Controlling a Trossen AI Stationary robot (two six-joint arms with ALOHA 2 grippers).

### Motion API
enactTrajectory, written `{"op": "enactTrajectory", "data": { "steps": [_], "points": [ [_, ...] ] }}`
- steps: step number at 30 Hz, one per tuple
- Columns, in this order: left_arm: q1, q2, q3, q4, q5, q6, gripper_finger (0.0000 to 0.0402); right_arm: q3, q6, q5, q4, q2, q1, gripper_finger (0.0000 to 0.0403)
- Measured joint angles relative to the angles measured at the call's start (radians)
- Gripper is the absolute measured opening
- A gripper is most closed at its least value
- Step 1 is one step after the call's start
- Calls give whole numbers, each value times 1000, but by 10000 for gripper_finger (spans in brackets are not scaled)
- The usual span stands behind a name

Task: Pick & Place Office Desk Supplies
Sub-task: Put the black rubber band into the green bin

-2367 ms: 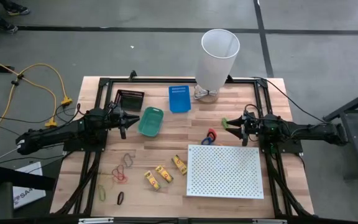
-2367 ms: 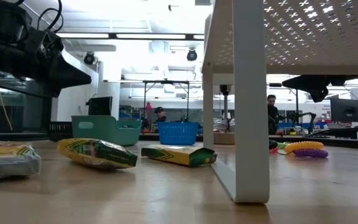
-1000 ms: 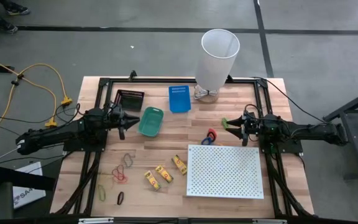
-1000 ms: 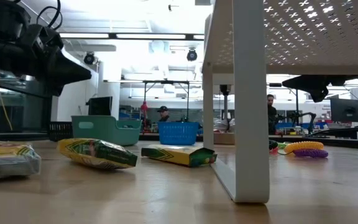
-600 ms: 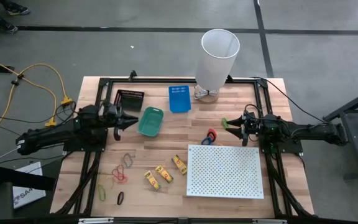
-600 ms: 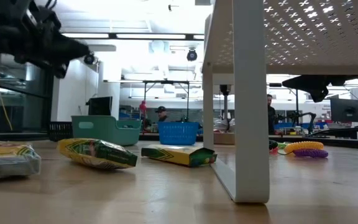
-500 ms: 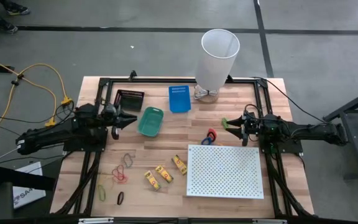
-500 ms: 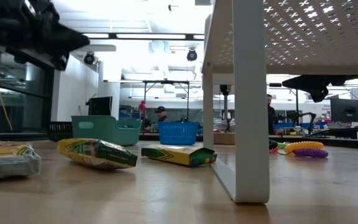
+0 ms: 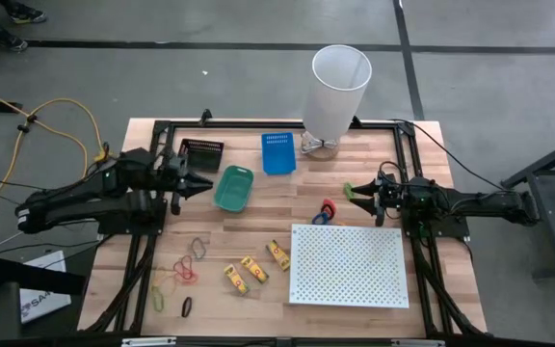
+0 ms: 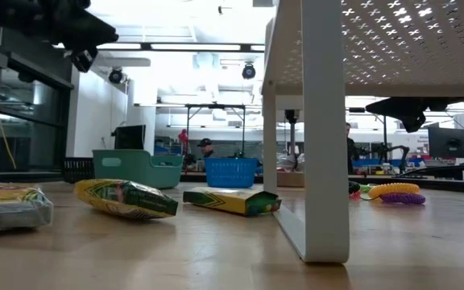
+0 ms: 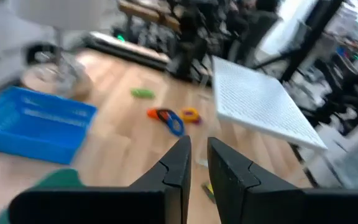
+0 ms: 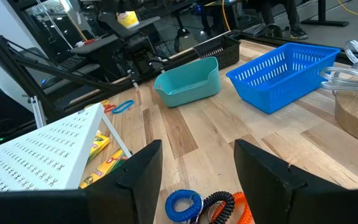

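Several thin rubber-band loops (image 9: 189,265) lie on the wood near the table's near-left corner. Three yellow-and-red packs (image 9: 254,269) lie flat beside them; they also show in the low view (image 10: 126,198). Red and blue clips (image 9: 326,210) lie near the white board's far-left corner, and I see them in the right wrist view (image 12: 185,204) and the left wrist view (image 11: 173,121). My left gripper (image 9: 198,183) hovers high beside the teal bin, fingers shut (image 11: 199,155), holding nothing. My right gripper (image 9: 351,193) hangs open (image 12: 197,163) just beyond the clips.
A teal bin (image 9: 233,187), a blue basket (image 9: 277,151) and a black basket (image 9: 200,152) stand along the far side. A tall white tapered bin (image 9: 339,87) stands at the far edge. The large white perforated board (image 9: 348,265) stands raised on legs (image 10: 322,161) on the near right.
My left gripper has risen well above the table and drawn back a little toward the left edge, tipping more level. Its fingers stay as they were. My right arm and all the supplies have kept still.
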Motion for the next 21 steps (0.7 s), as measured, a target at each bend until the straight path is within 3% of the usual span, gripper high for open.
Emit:
{"op": "enactTrajectory", "data": {
  "steps": [6,9,21],
  "points": [
    [-47,102,44,2,183,60,50,0,0,0,0,0,0,188],
    [-111,124,47,3,200,101,50,0,0,0,0,0,0,188],
    [-441,137,48,2,-46,97,50,0,0,0,0,0,0,188]
  ]
}}
